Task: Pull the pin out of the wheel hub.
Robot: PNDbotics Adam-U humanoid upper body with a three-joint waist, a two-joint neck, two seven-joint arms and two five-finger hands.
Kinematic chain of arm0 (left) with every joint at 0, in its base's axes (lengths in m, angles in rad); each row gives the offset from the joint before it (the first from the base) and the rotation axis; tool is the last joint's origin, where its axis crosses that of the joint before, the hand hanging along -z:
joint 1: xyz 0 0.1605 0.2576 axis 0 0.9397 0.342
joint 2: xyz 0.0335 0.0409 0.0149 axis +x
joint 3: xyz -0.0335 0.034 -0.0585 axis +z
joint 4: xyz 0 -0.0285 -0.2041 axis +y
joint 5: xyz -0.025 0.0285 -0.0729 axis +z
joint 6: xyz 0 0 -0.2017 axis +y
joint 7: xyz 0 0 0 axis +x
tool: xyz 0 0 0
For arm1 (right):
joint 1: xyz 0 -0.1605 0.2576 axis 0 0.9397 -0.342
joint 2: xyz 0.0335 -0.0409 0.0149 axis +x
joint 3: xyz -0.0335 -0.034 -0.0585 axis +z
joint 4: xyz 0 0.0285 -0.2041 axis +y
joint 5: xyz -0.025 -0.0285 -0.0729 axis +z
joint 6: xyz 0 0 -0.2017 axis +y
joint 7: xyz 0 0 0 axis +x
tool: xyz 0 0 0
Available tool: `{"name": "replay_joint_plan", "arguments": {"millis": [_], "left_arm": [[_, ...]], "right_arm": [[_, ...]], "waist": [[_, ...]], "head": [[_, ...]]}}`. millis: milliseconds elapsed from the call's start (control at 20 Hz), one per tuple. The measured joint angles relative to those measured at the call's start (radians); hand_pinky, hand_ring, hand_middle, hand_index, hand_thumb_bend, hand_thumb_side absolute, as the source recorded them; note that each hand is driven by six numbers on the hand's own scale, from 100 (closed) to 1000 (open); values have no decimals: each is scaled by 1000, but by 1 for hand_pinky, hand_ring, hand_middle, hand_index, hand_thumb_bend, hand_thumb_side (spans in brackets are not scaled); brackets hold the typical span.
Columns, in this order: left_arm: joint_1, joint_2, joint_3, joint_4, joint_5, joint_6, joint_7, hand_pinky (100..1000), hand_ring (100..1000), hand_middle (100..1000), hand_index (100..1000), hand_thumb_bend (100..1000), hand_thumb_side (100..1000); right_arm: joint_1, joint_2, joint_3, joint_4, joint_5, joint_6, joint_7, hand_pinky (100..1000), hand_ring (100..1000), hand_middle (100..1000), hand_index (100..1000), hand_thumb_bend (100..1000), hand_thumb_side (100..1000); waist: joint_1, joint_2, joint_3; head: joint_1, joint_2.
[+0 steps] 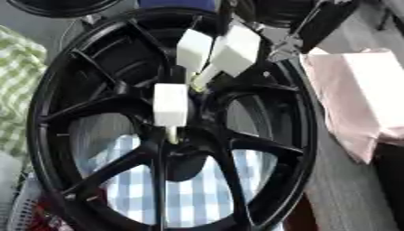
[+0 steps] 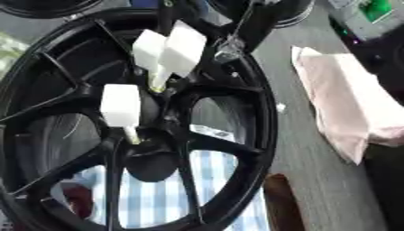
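A black spoked wheel hub (image 1: 47, 113) fills most of both views, lying tilted on the table. Three white block-headed pins with cream shafts stand near its centre. One pin (image 1: 170, 104) sits alone lower down, its shaft in the hub. Two more pins (image 1: 194, 48) (image 1: 236, 49) lean together above it. My right hand (image 2: 236, 31), dark with a silver joint, comes in from the upper right. Its dark fingers close on the head of the upper right pin. Much of the hand is hidden against the black rim. My left hand does not show.
A pink cloth (image 1: 359, 94) lies on the grey table to the right. Blue-and-white checked cloth (image 1: 197, 189) shows through the spokes. Green checked fabric (image 1: 16, 76) lies at the left. Another black wheel (image 1: 63, 5) sits at the far edge. A brown object (image 2: 282, 200) lies by the rim.
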Motion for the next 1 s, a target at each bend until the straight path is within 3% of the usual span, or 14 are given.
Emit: {"name": "replay_joint_plan", "arguments": {"millis": [650, 850, 1000], "left_arm": [[14, 1, 5, 0, -5, 1, 5, 671, 611, 609, 730, 503, 635], [17, 2, 10, 0, -8, 0, 9, 671, 611, 609, 730, 503, 635], [26, 2, 15, 0, -9, -1, 15, 671, 611, 609, 730, 504, 635]], "right_arm": [[51, -62, -73, -6, -56, 30, -39, 811, 446, 383, 467, 401, 120], [125, -111, -126, -21, -84, 44, -84, 811, 445, 381, 466, 400, 115], [229, -162, -204, -25, -91, 62, -159, 812, 441, 378, 479, 396, 100]], "waist": [[0, -11, -21], [0, -11, -32], [0, -16, -45]], "head": [[15, 14], [24, 22], [36, 23]]}}
